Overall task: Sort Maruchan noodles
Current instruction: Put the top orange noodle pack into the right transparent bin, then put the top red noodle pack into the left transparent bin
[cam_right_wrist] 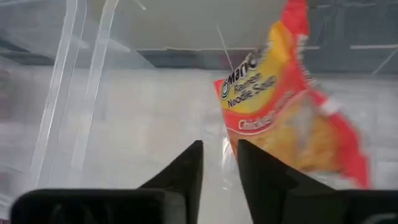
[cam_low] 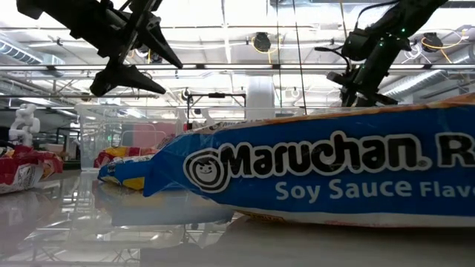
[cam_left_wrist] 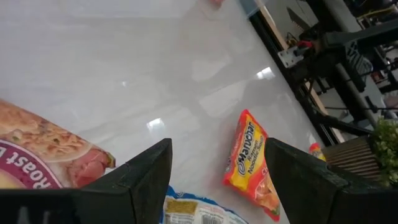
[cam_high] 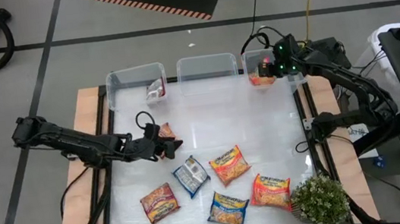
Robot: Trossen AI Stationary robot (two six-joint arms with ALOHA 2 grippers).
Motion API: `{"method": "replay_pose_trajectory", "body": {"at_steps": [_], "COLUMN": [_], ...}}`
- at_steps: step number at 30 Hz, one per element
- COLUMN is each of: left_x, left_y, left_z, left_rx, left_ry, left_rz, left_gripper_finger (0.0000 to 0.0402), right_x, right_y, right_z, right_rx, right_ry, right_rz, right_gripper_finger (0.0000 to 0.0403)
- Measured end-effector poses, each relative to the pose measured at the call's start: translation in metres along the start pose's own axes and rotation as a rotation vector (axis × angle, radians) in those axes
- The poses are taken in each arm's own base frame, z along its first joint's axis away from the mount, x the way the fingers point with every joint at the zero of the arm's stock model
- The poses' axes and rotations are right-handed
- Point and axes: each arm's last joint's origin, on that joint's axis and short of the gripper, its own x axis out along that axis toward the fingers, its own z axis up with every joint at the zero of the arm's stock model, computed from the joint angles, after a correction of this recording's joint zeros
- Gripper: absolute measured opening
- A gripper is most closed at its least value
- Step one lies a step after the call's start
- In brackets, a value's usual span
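Trouble could come at the far right bin (cam_high: 262,66), where the right tool (cam_high: 276,63) hovers with its fingers slightly parted and an orange packet (cam_right_wrist: 292,106) just beyond them, apparently let go: any snag on a fingertip would drag it back out. The far left bin (cam_high: 135,85) holds one reddish packet (cam_high: 155,89), and the middle bin (cam_high: 206,71) looks empty. The left tool (cam_high: 164,142) hangs open above the surface (cam_high: 247,121) near a dark red packet (cam_left_wrist: 43,155), with five more packets (cam_high: 229,165) loose nearby.

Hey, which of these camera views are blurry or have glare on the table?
Right wrist view: the orange packet is motion-smeared. Low view: the blue packet fills the frame, and ceiling lights reflect off the glossy table. High and left wrist views: bright light patches on the white tabletop; the orange packet reads sharp.
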Motion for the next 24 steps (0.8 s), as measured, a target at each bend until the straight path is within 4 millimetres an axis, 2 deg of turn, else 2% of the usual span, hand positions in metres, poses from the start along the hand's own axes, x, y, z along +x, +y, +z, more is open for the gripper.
{"method": "replay_pose_trajectory", "body": {"at_steps": [5, 11, 19, 24], "left_x": [0.0, -0.001, -0.005, -0.014], "left_y": [0.0, 0.011, 0.024, 0.044], "left_z": [-0.003, -0.01, -0.017, -0.023], "left_rx": [0.02, -0.042, -0.047, -0.121], "left_ry": [0.072, 0.196, 0.342, 0.441], "left_rz": [-0.025, 0.067, 0.174, 0.405], "left_gripper_finger": [0.0259, 0.0259, 0.0259, 0.0259], "right_x": [-0.018, -0.055, -0.098, -0.112], "right_y": [0.003, 0.015, 0.034, 0.048], "right_z": [0.0, -0.002, -0.024, -0.042], "right_rx": [0.045, 0.102, 0.142, 0.136], "right_ry": [-0.059, -0.197, -0.25, -0.192], "right_rz": [0.066, 0.253, 0.46, 0.581], "right_gripper_finger": [0.0136, 0.015, 0.0149, 0.0149]}}
